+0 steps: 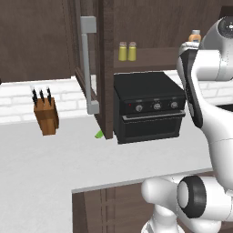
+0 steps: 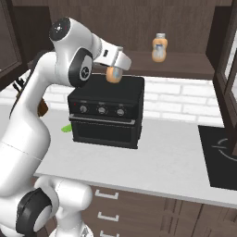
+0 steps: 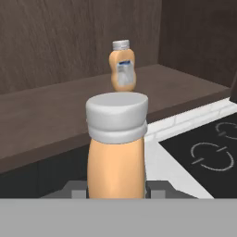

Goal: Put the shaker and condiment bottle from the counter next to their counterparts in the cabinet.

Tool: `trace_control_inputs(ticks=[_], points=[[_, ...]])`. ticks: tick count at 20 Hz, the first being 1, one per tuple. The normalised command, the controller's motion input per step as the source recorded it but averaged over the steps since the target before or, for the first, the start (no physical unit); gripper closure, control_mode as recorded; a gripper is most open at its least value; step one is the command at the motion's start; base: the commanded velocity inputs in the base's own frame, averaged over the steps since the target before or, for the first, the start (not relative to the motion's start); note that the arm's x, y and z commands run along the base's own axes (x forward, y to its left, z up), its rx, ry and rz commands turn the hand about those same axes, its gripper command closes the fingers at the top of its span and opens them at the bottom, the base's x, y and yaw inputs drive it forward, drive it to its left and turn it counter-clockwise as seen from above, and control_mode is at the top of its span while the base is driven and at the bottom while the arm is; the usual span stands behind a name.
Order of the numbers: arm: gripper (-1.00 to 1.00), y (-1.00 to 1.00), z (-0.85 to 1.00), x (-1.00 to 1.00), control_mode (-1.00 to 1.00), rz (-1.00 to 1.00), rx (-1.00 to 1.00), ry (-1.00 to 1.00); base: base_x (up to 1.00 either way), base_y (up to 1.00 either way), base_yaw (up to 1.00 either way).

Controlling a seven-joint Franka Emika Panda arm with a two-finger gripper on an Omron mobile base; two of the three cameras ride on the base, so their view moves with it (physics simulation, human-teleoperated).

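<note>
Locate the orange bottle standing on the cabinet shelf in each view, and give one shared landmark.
Left base view: shelf bottle at upper right, partly behind the arm.
Right base view: upper middle, on the cabinet shelf.
Hand view: top centre, beyond the held bottle.
Shared landmark: the black oven.

A white brick backsplash (image 1: 18, 102) is running along the far wall. A black oven (image 1: 150, 107) is sitting centrally, a knife block (image 1: 46, 116) standing left, a dark cooktop (image 2: 221, 157) lying right.

Held condiment bottle (image 3: 116, 152)'s base behind grey band.
</note>
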Motion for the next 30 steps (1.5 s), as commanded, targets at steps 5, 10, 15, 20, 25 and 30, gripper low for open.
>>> trace_control_inputs(ticks=[5,10,15,20,25,30], points=[[1.0,0.0,0.0,0.41,-1.0,0.02,0.05,-0.12,0.0,0.0,0.0],[1.0,-0.07,0.0,0.19,-1.0,0.0,0.0,-0.14,0.0,0.0,0.0],[1.0,-0.08,0.02,0.0,-1.0,0.0,-0.01,-0.13,0.0,0.0,0.0],[1.0,-0.02,0.03,0.0,-1.0,0.01,-0.02,-0.07,0.0,0.0,0.0],[1.0,0.0,0.04,0.02,-1.0,0.0,0.0,0.0,0.0,0.0,0.0],[1.0,0.0,0.35,0.1,-1.0,0.0,-0.06,0.0,0.0,0.0,0.0]])
